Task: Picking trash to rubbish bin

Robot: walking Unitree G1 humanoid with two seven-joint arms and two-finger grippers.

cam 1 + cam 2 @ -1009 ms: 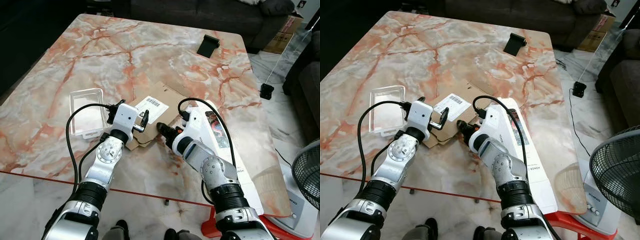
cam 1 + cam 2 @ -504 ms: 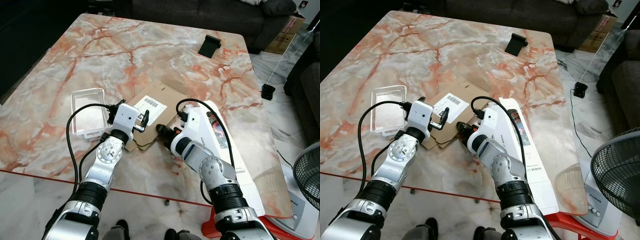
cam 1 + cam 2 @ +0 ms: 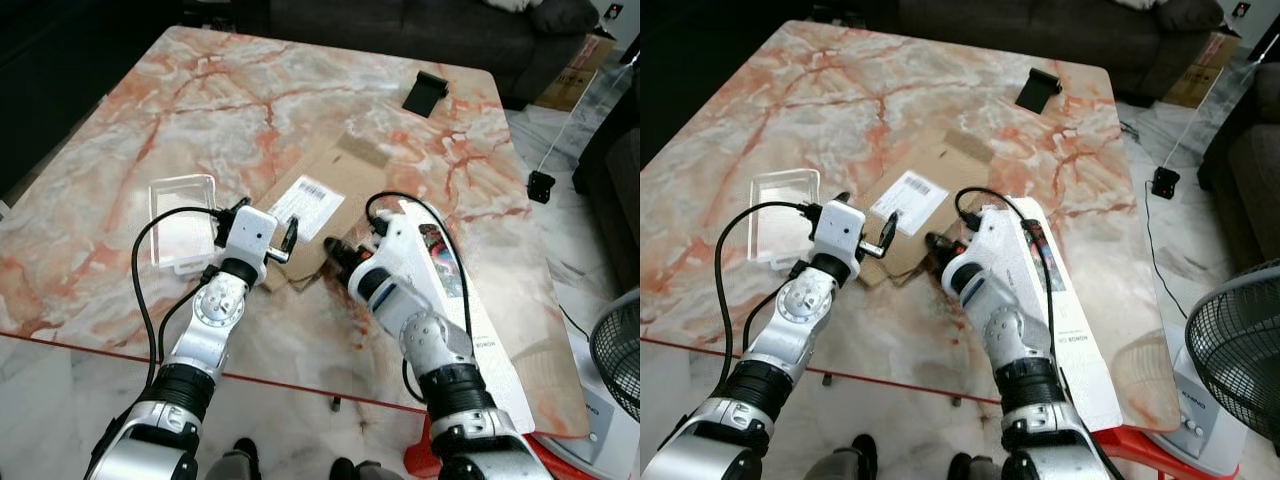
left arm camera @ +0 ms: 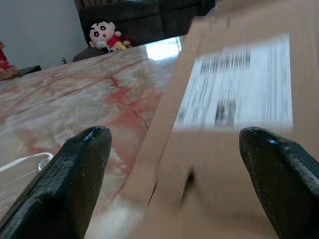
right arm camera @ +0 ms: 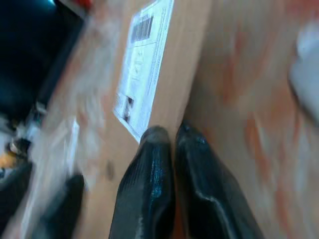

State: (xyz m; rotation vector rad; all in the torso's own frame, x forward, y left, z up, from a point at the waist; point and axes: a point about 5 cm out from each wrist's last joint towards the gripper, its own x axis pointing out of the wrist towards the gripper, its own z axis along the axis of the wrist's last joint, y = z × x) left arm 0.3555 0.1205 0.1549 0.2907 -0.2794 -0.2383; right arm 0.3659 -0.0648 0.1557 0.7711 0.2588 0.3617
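Observation:
A flat brown cardboard sheet [image 3: 335, 180] with a white barcode label [image 3: 312, 193] rests tilted over the marble table [image 3: 200, 100]. My right gripper [image 3: 333, 248] is shut on its near edge; in the right wrist view both fingers [image 5: 149, 184] pinch the cardboard [image 5: 169, 79] just below the label. My left gripper [image 3: 268, 216] is open at the sheet's left edge. In the left wrist view the wide-spread fingers [image 4: 75, 184] flank the blurred cardboard [image 4: 224, 164], without touching it.
A clear plastic tray [image 3: 183, 208] lies left of the left gripper. A long white box [image 3: 455, 300] runs along the table's right edge. A black stand [image 3: 425, 90] sits at the far right. A fan [image 3: 1240, 340] and a sofa [image 3: 1040, 25] are beyond the table.
The cardboard has come up off the table in the right gripper's pinch, and its far end with the label now reaches farther away. The left gripper has stayed put.

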